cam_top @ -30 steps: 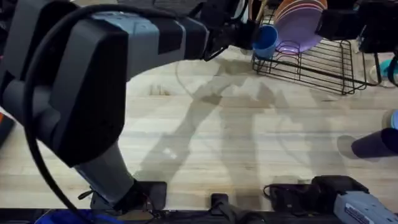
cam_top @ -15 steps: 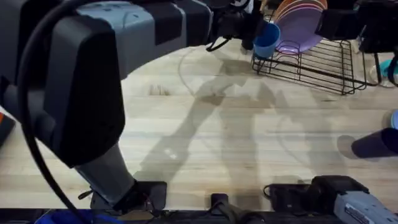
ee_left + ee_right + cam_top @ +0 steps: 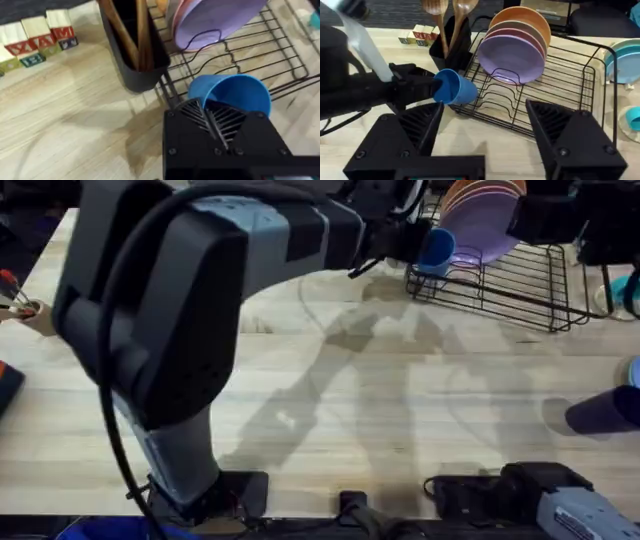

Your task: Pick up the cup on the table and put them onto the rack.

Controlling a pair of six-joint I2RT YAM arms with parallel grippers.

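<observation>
The left arm stretches across the table (image 3: pixel 330 410) to the far edge, where its gripper (image 3: pixel 415 242) holds the cup (image 3: pixel 436 248) at the near left corner of the rack (image 3: pixel 520 280). The fingers are closed on the cup, one seemingly inside the mouth and one outside, though the dark hardware makes that hard to confirm. In the right wrist view the cup (image 3: pixel 454 88) lies tipped on its side, mouth toward the left gripper (image 3: pixel 427 90) and base pointing over the rack's (image 3: pixel 560 100) front wires, raised clear of the table. The left wrist view shows the cup (image 3: pixel 230 92) just past the gripper body, above the rack's (image 3: pixel 260 55) corner wires.

A purple plate (image 3: pixel 512 57) leans upright in the rack slots with an orange plate (image 3: pixel 527 22) behind it. A black utensil holder (image 3: pixel 135 55) with wooden spoons (image 3: pixel 445 15) sits at the rack's left end, and lettered blocks (image 3: pixel 37 40) rest on the table beyond it.

The right gripper (image 3: pixel 485 120) hangs back from the rack, its fingers spread wide apart with nothing between them.
</observation>
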